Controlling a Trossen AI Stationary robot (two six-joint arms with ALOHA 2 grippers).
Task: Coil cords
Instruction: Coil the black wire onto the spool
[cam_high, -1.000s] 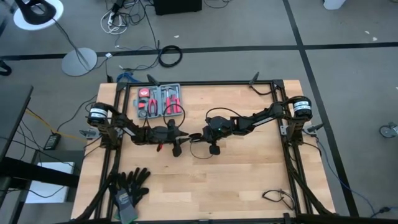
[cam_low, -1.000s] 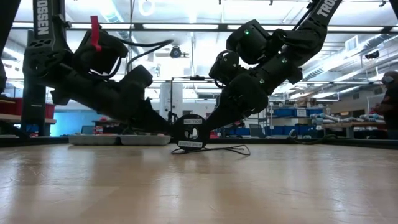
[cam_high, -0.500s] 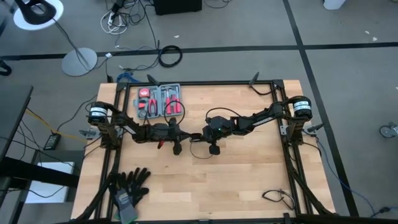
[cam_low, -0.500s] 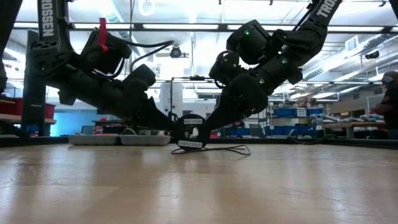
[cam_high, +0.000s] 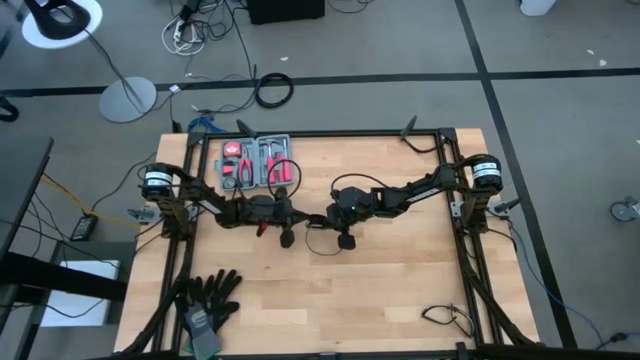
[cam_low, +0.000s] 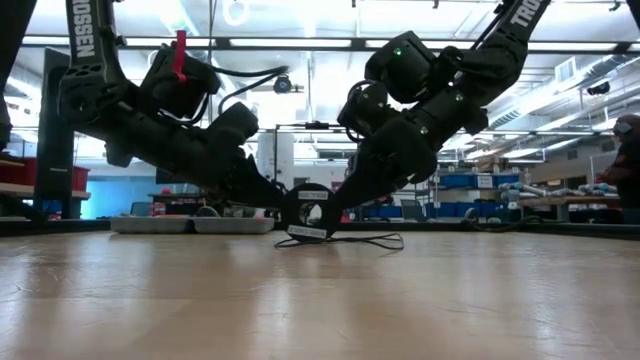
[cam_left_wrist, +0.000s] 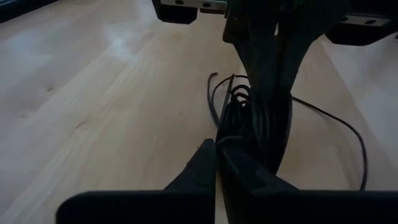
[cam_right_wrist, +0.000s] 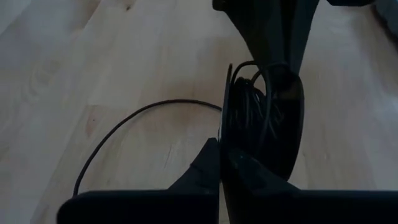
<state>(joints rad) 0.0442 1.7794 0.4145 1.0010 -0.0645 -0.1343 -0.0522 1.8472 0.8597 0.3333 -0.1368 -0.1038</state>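
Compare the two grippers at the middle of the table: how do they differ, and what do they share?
The left gripper reaches in from the table's left side; the right gripper reaches in from its right. In the low view, the left arm carries a red tag; the right arm shows a green light. Both are shut on the rims of the cord spool, meeting low over the table.

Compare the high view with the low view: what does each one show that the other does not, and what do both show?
Only the high view shows the red-handled tools in the grey tray, the black gloves at the table's near-left corner and a small black cable near the right corner.

Only the low view shows the round face of the thin black wire coil standing upright on the wooden table, with a loose strand on the wood.

Both show the left gripper and right gripper, shut, meeting mid-table.
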